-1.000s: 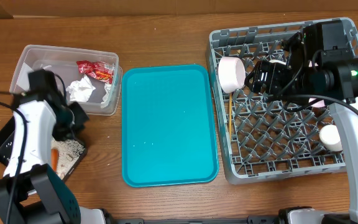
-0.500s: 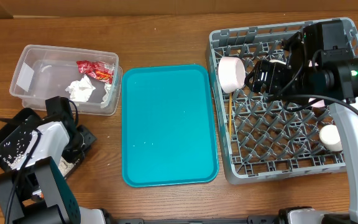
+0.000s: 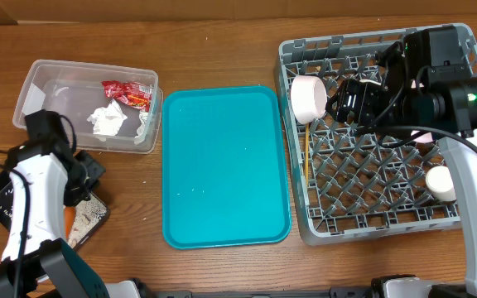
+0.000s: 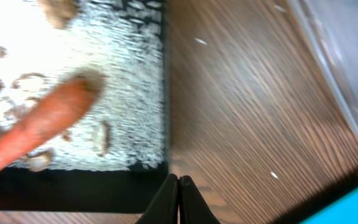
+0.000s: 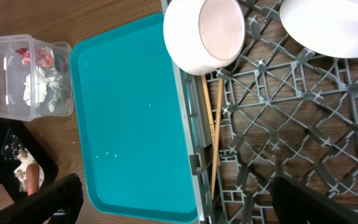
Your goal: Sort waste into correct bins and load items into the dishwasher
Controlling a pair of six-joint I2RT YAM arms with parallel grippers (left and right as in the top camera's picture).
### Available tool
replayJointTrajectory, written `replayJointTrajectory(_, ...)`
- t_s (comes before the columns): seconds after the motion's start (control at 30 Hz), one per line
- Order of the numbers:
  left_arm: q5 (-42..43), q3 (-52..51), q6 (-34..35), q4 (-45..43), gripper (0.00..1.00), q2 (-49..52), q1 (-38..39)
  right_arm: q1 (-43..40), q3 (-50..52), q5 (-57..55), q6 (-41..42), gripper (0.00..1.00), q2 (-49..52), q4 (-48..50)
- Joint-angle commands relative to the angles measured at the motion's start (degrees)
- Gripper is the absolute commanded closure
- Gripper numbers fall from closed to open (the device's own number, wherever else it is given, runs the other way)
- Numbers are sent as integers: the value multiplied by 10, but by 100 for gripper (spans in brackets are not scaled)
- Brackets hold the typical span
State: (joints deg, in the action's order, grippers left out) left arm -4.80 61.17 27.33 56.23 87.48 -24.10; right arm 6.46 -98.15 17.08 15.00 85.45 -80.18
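The clear tub (image 3: 48,87) at the back left holds the red wrapper (image 3: 127,93) and crumpled white paper (image 3: 106,120). The black tray (image 3: 100,225) is at the front left, partly under my left arm. It holds the carrot piece (image 4: 36,127) and pale crumbs (image 4: 120,68). My left gripper (image 4: 179,182) is shut on the tray's rim (image 4: 73,186). My right gripper (image 5: 191,205) is open and empty above the grey dish rack (image 3: 379,211). The rack holds a white bowl on its side (image 5: 207,31), chopsticks (image 5: 216,127) and a cup (image 3: 440,183).
The flat teal serving tray (image 3: 222,165) lies bare between the tub and the rack. A larger white dish (image 5: 328,25) stands in the rack behind my right gripper. The rack's left wall (image 5: 191,134) sits close beside the teal tray.
My left arm shifted a little toward the front edge. The black tray shifted with it and is now held up by its rim at the front left. The right arm has not moved.
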Motion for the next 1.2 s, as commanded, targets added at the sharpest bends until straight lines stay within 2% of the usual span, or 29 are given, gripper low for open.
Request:
replayJointTrajectory(0.0, -18, -8, 19, -7, 96, -5, -27, 2, -5, -5, 0, 0, -5, 4)
replayJointTrajectory(0.3, -12, -139, 30, -99, 96, -5, -57, 2, -5, -5, 0, 0, -4, 11)
replayJointTrajectory(0.5, 106, -210, 24, -188, 96, -5, -35, 2, -5, -5, 0, 0, -4, 22)
replayJointTrajectory(0.83, 137, -210, 25, -296, 96, -5, 42, 2, -5, -5, -1, 0, -4, -3)
replayJointTrajectory(1.03, 170, -181, 21, -308, 96, -5, 61, 2, -5, -5, 0, 0, -4, -4)
replayJointTrajectory(1.17, 210, -134, -16, -300, 96, -5, 61, 2, -5, -5, 0, 0, -5, -3)
